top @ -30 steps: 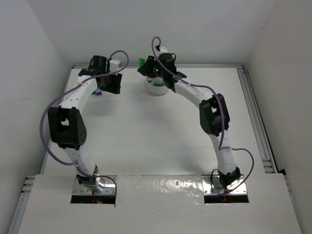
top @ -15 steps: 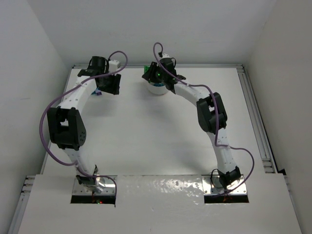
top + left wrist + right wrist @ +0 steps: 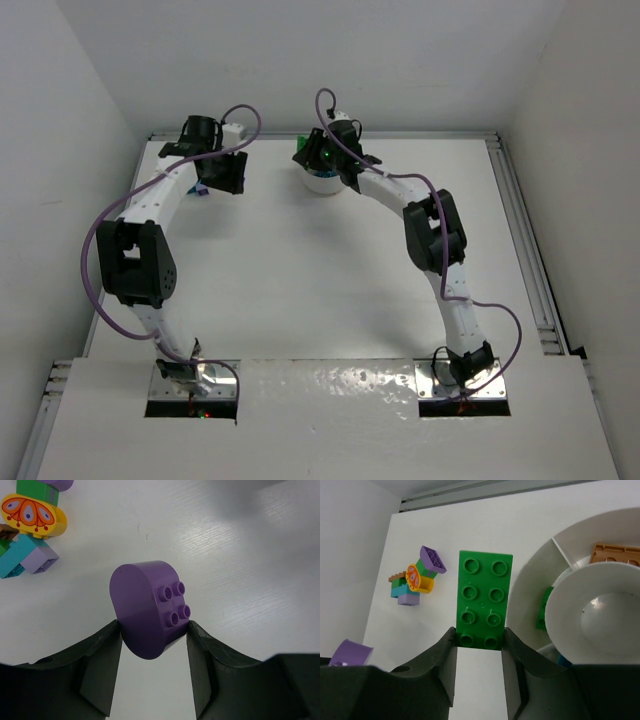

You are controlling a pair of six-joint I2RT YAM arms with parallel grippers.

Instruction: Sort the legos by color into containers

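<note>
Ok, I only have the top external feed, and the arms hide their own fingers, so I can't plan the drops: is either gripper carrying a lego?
Observer: Yes. The left gripper is shut on a rounded purple brick with four studs.
Operator: And the right one?
Observer: The right gripper is shut on the near end of a long green brick. In the right wrist view the brick shows just left of the dish.
Operator: Is any green in the dish already?
Observer: Yes. One green piece lies in the compartment nearest the held brick, between the outer wall and the round centre.
</note>
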